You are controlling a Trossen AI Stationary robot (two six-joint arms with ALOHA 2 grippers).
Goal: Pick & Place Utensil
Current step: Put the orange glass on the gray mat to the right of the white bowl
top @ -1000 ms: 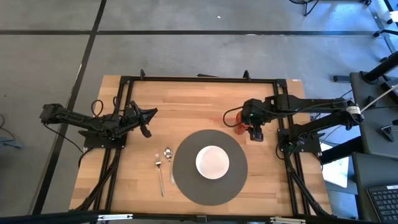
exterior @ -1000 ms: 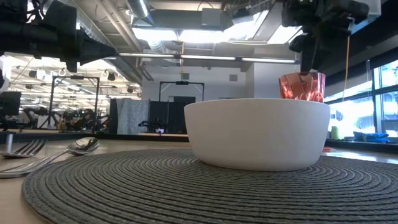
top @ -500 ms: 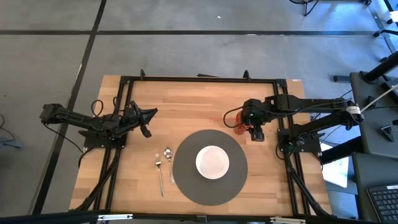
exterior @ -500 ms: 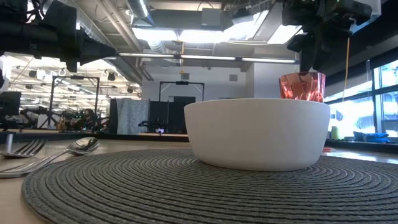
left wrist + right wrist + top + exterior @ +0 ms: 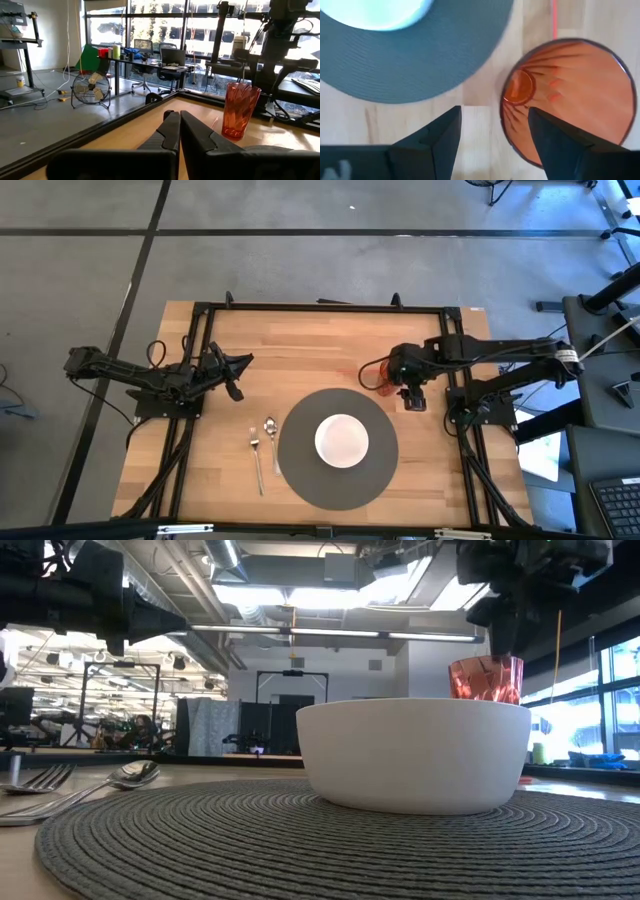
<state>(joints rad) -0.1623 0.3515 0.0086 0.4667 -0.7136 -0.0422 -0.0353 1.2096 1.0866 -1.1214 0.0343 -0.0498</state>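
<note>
1. Right gripper: jaws spread wide, nothing held; red cup just under them, presumably the target.
2. Left gripper: jaws closed, empty, parked.
3. Fork and spoon lie on the worktop, well apart from both jaws, beside the placemat; neither is picked yet.

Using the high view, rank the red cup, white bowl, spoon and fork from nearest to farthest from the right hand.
Measured from the right hand, open above the table:
1. Red cup, right under it.
2. White bowl, on the round grey placemat.
3. Spoon, just off the placemat's left edge.
4. Fork, left of the spoon.
</note>
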